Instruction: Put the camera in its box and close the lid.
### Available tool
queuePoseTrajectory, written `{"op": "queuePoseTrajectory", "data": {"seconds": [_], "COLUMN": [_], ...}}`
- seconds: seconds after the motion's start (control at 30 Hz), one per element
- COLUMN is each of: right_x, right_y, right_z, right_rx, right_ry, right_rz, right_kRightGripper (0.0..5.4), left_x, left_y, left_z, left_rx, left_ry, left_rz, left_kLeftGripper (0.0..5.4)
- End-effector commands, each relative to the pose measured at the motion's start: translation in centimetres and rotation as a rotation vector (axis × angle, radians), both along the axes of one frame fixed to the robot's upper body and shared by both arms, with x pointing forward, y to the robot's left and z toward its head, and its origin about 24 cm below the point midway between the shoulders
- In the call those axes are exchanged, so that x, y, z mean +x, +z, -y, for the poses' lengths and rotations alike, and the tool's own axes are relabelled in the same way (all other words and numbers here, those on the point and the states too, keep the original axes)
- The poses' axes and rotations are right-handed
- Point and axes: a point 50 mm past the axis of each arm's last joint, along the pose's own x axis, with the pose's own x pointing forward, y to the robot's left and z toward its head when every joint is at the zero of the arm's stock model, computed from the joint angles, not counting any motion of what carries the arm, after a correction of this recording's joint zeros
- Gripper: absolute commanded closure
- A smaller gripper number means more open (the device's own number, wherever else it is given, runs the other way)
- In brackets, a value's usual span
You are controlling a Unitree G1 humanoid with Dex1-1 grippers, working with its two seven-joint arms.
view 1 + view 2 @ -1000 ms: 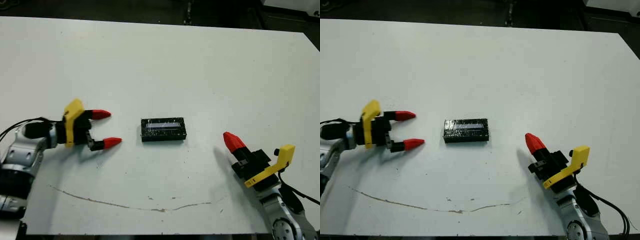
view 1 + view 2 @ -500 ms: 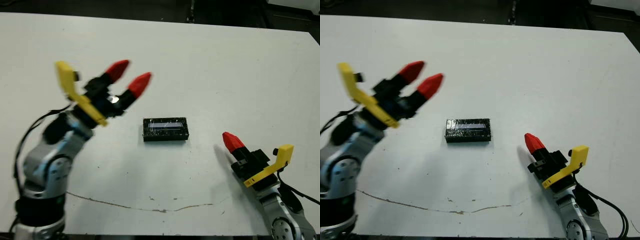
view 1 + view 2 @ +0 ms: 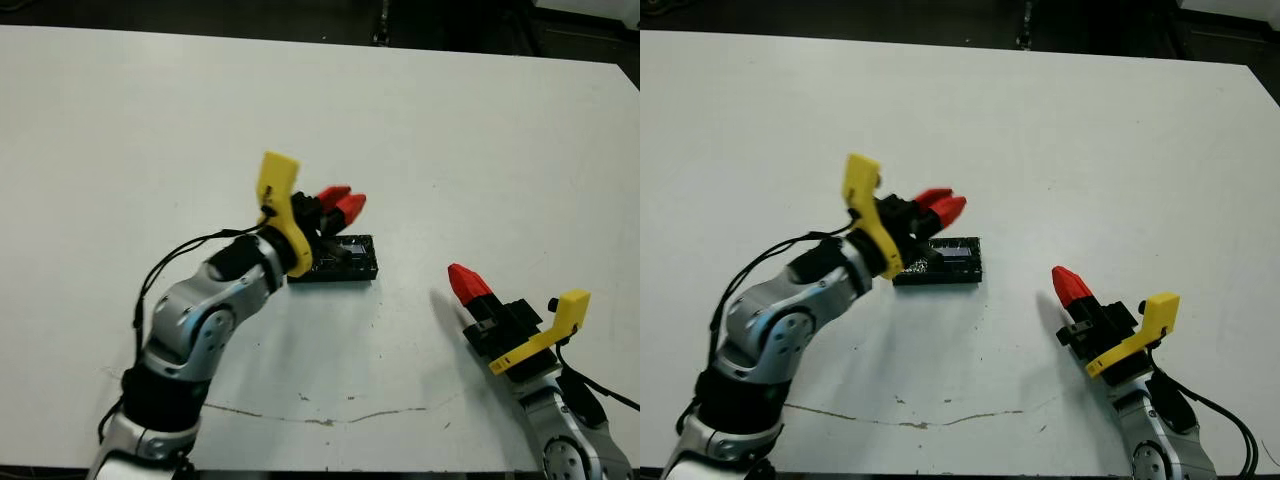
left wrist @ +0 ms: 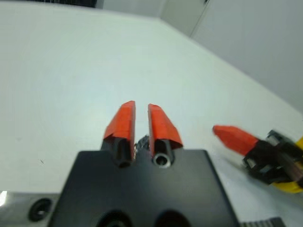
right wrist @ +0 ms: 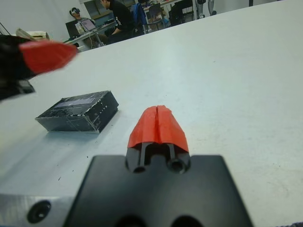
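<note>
Lid (image 3: 950,262) now under left gripper (image 3: 940,207), fingers nearly together, empty, newly overhead.

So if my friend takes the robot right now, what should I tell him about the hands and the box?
Left gripper: fingers nearly together, holding nothing, hovering over the left end of the lid.
Right gripper: shut, empty, resting on the table to the right of the box, apart from it.
The lid sits on the box in the middle of the table. The camera is not visible, so it cannot be confirmed to be inside.
Done: the lid looks on.
Left: check that the lid sits flat and fully closed, perhaps press it down, then pull the left arm away.
</note>
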Motion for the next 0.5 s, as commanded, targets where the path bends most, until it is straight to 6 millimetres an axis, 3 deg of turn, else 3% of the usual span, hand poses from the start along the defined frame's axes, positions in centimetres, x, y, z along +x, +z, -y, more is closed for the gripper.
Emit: {"op": "queuePoseTrajectory", "data": {"seconds": [0.03, 0.1, 0.5], "right_x": [-0.3, -0.3, -0.4], "right_y": [-0.3, -0.3, -0.1], "right_z": [0.2, 0.2, 0.3], "right_rx": [0.005, 0.002, 0.002], "right_ry": [-0.012, -0.013, -0.014], "right_rz": [-0.019, -0.019, -0.032], "right_kRightGripper": [5.4, 5.4, 5.4], "left_x": [0.0, -0.1, -2.4], "left_y": [-1.8, -2.7, -8.0], "left_z": [0.5, 0.7, -0.2], "left_rx": [0.034, 0.036, 0.13], "left_ry": [0.015, 0.021, 0.04], "left_rz": [-0.08, -0.115, -0.303], "left_kLeftGripper": [5.19, 5.39, 5.39]}}
